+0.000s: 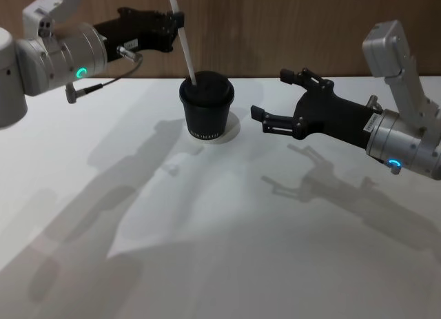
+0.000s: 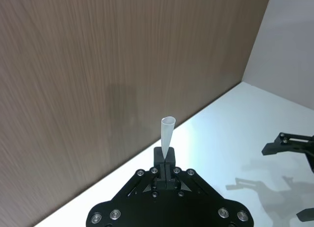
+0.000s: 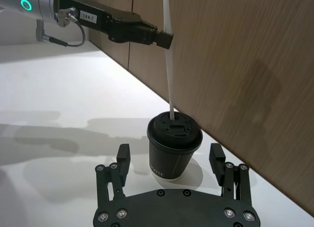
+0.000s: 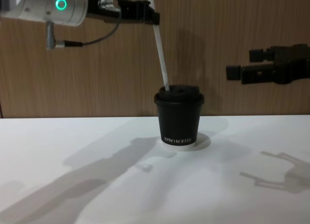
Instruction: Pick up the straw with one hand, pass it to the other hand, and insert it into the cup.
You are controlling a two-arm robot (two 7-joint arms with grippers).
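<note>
matt black paper cup (image 4: 178,118), smooth white table (image 1: 220,250), wood-grain wall (image 2: 98,65).

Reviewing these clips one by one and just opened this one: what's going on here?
The left gripper, raised over the table near the wood wall, pinches the white straw near its top. The straw's lower end sits at the lid of the black cup, seemingly going into the opening, though how deep cannot be seen. The right gripper hovers open and empty beside the cup, fingers apart from it. The handover looks done; insertion is underway.
</note>
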